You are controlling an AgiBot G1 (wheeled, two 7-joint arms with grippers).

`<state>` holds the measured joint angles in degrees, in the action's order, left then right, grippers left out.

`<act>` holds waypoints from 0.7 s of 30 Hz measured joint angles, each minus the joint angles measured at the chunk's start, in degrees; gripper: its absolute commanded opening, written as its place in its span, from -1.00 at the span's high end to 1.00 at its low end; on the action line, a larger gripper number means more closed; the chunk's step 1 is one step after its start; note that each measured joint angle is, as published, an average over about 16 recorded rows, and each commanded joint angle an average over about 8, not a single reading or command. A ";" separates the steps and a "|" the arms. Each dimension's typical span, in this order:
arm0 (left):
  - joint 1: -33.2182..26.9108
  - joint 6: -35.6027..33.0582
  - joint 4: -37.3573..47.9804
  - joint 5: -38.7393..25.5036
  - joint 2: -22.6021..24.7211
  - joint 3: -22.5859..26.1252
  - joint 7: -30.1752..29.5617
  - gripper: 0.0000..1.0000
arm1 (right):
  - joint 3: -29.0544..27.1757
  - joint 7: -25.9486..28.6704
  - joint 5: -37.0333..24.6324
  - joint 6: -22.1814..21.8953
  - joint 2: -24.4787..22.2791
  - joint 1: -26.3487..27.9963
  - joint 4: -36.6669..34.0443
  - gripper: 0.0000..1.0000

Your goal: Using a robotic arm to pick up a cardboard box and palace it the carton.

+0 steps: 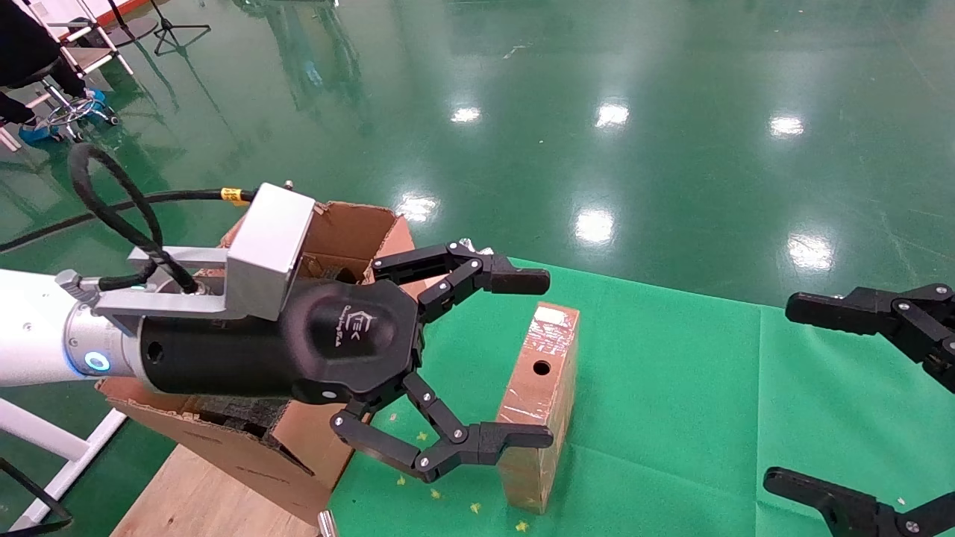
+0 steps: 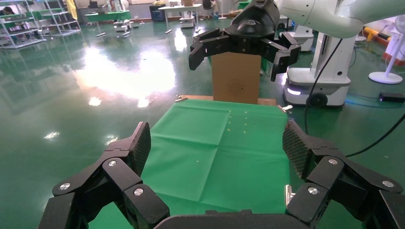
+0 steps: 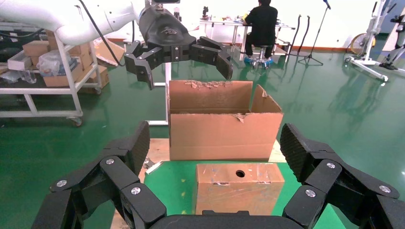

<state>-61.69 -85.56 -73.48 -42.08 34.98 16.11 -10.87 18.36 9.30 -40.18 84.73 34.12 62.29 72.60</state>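
The cardboard box (image 1: 548, 339) stands on a long narrow edge on the green cloth, its round hole facing up; it also shows low in the right wrist view (image 3: 239, 191). The torn carton (image 1: 358, 231) (image 3: 219, 133) sits just beyond it on the table's left end. My left gripper (image 1: 545, 359) (image 3: 186, 71), on the white robotic arm, hangs open in the air above the carton's side, higher than the box, with nothing in it (image 2: 218, 143). My right gripper (image 1: 783, 391) (image 3: 216, 147) is open over the cloth, right of the box and facing it.
Green cloth (image 1: 671, 410) covers the table, with bare wood (image 1: 194, 492) under the carton. Beyond the cloth's right end stands another brown box (image 2: 236, 83) and a white robot base (image 2: 315, 81). A seated person (image 3: 261, 24) and a shelf cart (image 3: 43, 62) are far behind.
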 measured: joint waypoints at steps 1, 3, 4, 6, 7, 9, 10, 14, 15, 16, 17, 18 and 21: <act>0.00 0.00 0.00 0.00 0.00 0.00 0.00 -1.00 | 0.00 0.00 0.00 0.00 0.00 0.00 0.00 -1.00; 0.00 0.00 0.00 0.00 0.00 0.00 0.00 -1.00 | 0.00 0.00 0.00 0.00 0.00 0.00 0.00 -1.00; 0.00 0.00 0.00 0.00 0.00 0.00 0.00 -1.00 | 0.00 0.00 0.00 0.00 0.00 0.00 0.00 -1.00; 0.00 0.00 0.00 0.00 0.00 0.00 0.00 -1.00 | 0.00 0.00 0.00 0.00 0.00 0.00 0.00 -1.00; 0.00 0.00 0.00 0.00 0.00 0.00 0.00 -1.00 | 0.00 0.00 0.00 0.00 0.00 0.00 0.00 -1.00; 0.00 0.00 0.00 0.00 0.00 0.00 0.00 -1.00 | 0.00 0.00 0.00 0.00 0.00 0.00 0.00 -1.00; 0.00 0.00 0.00 0.00 0.00 0.00 0.00 -1.00 | 0.00 0.00 0.00 0.00 0.00 0.00 0.00 -1.00; 0.01 -0.01 -0.01 0.01 0.00 0.00 0.01 -1.00 | 0.00 0.00 0.00 0.00 0.00 0.00 0.00 -1.00; 0.00 -0.01 -0.02 0.00 0.00 0.00 0.02 -1.00 | 0.00 0.00 0.00 0.00 0.00 0.00 0.00 -0.99; -0.01 -0.02 -0.04 -0.03 -0.01 0.00 0.04 -1.00 | 0.00 0.00 0.00 0.00 0.00 0.00 0.00 -0.89; -0.05 -0.03 -0.10 -0.14 -0.06 0.02 0.07 -1.00 | 0.00 0.00 0.00 0.00 0.00 0.00 0.00 -0.74; -0.12 -0.02 -0.22 -0.35 -0.13 0.05 0.13 -1.00 | 0.00 0.00 0.00 0.00 0.00 0.00 0.00 -0.55; -0.54 0.25 -0.77 -1.58 -0.39 0.32 0.17 -1.00 | 0.00 0.00 0.00 0.00 0.00 0.00 0.00 0.21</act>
<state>-62.22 -85.31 -74.25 -43.65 34.59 16.42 -10.71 18.36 9.29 -40.18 84.73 34.12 62.29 72.60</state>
